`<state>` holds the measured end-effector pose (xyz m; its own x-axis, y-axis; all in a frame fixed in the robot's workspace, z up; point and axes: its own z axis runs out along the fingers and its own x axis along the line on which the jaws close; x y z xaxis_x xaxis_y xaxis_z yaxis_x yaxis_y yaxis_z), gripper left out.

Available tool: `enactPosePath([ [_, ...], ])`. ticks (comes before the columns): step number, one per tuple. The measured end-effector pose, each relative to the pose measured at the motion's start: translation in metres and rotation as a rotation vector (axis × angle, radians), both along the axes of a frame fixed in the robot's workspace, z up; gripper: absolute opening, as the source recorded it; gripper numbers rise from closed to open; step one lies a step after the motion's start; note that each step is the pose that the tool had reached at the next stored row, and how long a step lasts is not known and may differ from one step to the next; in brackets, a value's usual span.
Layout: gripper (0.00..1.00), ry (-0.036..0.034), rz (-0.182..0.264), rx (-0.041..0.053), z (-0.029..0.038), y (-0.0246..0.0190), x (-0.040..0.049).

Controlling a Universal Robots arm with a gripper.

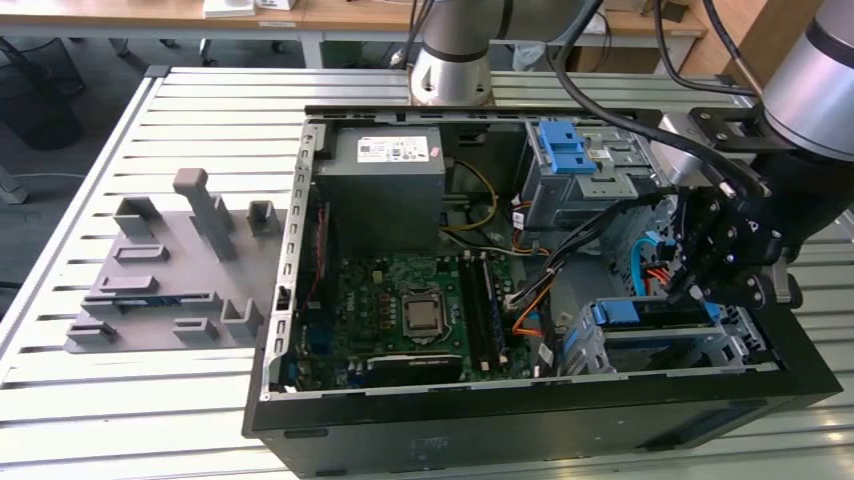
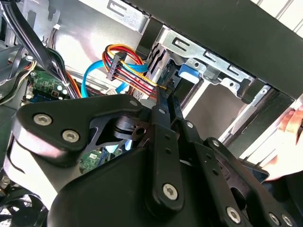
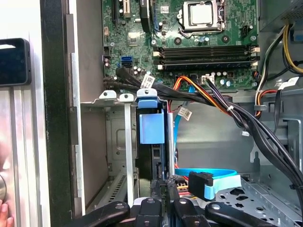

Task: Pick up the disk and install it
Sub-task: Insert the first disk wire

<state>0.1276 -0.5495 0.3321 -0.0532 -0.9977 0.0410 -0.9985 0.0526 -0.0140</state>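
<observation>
A slatted pale metal bench [image 1: 160, 110] fills most of the exterior view, lit evenly and brightly. Beyond its far edge, toward twelve o'clock, stand light wooden desks [image 1: 334, 12] on pale legs. At ten o'clock lies grey floor [image 1: 54, 170], with a dark bin-like shape [image 1: 34, 105] on it.

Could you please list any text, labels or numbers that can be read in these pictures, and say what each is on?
On the power supply, the white sticker: too small to read.
On the cable tags: blurred.
On the motherboard: markings too small.
No text is legible.
</observation>
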Motion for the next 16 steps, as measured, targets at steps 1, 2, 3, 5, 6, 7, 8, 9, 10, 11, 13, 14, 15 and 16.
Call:
enactPosePath([
  [1,0.17,0.0000,0.000,0.0000,0.0000,-0.0001,0.0000],
  [2,0.17,0.0000,0.000,0.0001,0.0000,-0.0003,0.0000],
  [3,0.17,0.0001,0.000,0.0003,0.0000,-0.0004,0.0000],
  [5,0.17,0.0001,0.000,0.0006,0.0001,-0.0004,0.0000],
  [6,0.17,0.0001,0.000,0.0007,0.0004,-0.0004,0.0000],
  [7,0.17,0.0000,0.000,0.0011,0.0006,-0.0005,0.0000],
  [8,0.17,0.0001,0.000,0.0011,0.0008,-0.0004,0.0000],
  [9,0.17,0.0001,0.000,0.0006,0.0012,-0.0004,0.0000],
  [10,0.17,0.0000,0.000,0.0005,0.0014,-0.0004,0.0000],
  [11,0.17,0.0001,0.000,0.0012,0.0014,-0.0004,0.0000],
  [13,0.17,0.0001,0.000,0.0019,0.0014,-0.0005,0.0000],
  [14,0.17,0.0000,0.000,0.0026,0.0013,-0.0005,0.0000],
  [15,0.17,0.0001,0.000,0.0029,0.0012,-0.0006,0.0000],
  [16,0.17,0.0002,0.000,0.0036,0.0010,-0.0006,0.0000],
])
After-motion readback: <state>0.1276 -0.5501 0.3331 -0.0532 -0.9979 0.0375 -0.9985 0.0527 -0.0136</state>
